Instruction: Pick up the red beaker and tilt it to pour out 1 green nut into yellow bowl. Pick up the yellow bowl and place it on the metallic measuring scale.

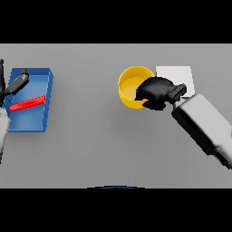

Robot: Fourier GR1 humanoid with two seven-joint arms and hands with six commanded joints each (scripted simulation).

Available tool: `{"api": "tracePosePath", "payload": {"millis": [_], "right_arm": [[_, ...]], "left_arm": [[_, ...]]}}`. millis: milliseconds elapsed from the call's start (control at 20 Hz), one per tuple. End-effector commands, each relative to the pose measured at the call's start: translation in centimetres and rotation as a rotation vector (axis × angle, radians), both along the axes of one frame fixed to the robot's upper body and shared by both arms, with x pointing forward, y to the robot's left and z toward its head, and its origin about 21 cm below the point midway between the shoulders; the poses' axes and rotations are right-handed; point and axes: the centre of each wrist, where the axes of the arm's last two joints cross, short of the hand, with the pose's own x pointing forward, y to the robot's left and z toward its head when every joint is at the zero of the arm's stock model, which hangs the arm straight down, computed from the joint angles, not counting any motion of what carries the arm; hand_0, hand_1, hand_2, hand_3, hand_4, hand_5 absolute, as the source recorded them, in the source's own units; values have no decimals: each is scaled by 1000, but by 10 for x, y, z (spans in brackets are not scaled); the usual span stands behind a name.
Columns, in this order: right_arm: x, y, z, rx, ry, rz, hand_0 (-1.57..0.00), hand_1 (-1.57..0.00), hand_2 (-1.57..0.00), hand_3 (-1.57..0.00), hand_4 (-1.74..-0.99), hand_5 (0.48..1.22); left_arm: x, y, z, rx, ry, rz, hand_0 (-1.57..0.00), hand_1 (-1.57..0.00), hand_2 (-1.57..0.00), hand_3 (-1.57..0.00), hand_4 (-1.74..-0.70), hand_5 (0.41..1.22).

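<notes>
The plain grey worktop [104,149] fills the near part of the head view. From the lower right the white and grey right arm [206,127] reaches up and inward across it. At its end the dark right robot hand [156,93] sits against the right side of the round yellow bowl [131,86], fingers curled over the bowl's rim and wall, so the hand is grasping the bowl. The hand covers the bowl's right edge; the left and front of the rim stay in sight. I cannot tell whether anything lies inside the bowl.

Just behind and to the right of the hand lies a flat pale square plate, the metallic measuring scale [176,74]. The bowl is beside the scale's left edge, not on top of it, and whether the two touch is hidden by the hand.

Well apart on the left side rests a blue rectangular tray [34,120]. A slim red bar-shaped object [28,103] lies tilted across it. The dark left robot hand [18,81] shows at the tray's far left corner, above that red object; whether its fingers are released or clenched cannot be made out.
</notes>
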Motion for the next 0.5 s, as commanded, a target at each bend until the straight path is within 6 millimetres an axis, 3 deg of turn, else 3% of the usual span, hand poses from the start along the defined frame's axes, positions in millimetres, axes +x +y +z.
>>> {"api": "tracePosePath", "payload": {"millis": [0, 450], "right_arm": [[2, -4, 3, 0, -4, -30, -1569, -1569, -1465, -1347, -1740, 1220], [35, -70, 18, 24, -124, -226, -1571, -1571, -1527, -1192, -1741, 1221]], "left_arm": [[-1, 3, 1, 2, 6, 9, 1, 1, 1, 1, -743, 700], [-5, 4, 6, 9, 10, 12, 1, 1, 1, 1, -738, 703]]}}
